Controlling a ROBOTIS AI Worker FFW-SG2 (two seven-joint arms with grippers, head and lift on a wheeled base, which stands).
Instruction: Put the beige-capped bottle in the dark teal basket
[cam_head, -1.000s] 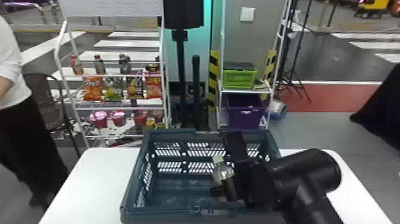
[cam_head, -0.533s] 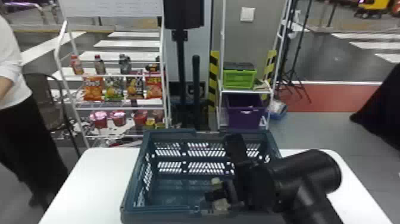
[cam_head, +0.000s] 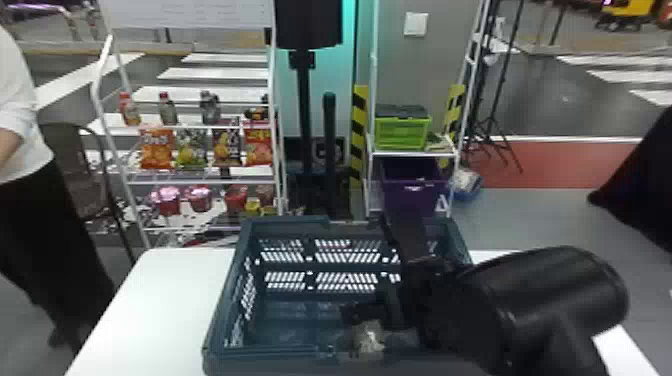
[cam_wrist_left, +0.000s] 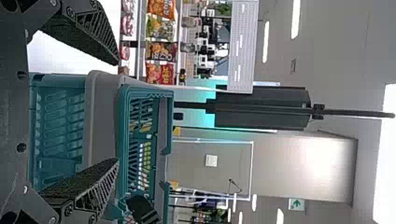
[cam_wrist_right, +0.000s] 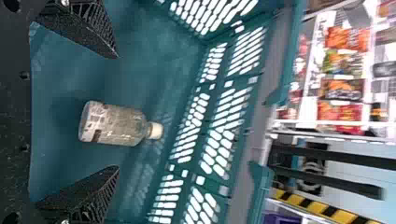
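1. Status: placing looks done, or as good as. Bottle (cam_wrist_right: 112, 123) is inside the basket (cam_head: 227, 295), down in its near part as the head view has it, beige cap (cam_wrist_right: 155, 131) on.
2. Right pincer (cam_wrist_right: 117, 112): fingers spread, one on each side of the bottle, with teal floor showing between it and each finger. I see no contact, so I call it released.
3. Bottle pose: in the right wrist view the cap end points toward the slotted far wall. Can't tell if it stands, leans or lies, nor whether its base is fully down on the floor. Either way, in the basket is what the task asks.
4. Left pincer (cam_wrist_left: 117, 112): parked outside the basket, fingers spread, nothing between them. No job for it here, I'd say.
5. Basket sits on the table (cam_head: 165, 295); I see its rim and slotted walls around the right pincer.
6. Left to do, my judgement: only the exit. I'd keep the right pincer spread, back it straight off the bottle, then lift the right arm (cam_head: 545, 295) over the rim.
7. Risks: a finger brushing the bottle and tipping it, or the pincer snagging the rim and dragging the basket. Slow retreat covers both. No regrasp needed, as I read it.
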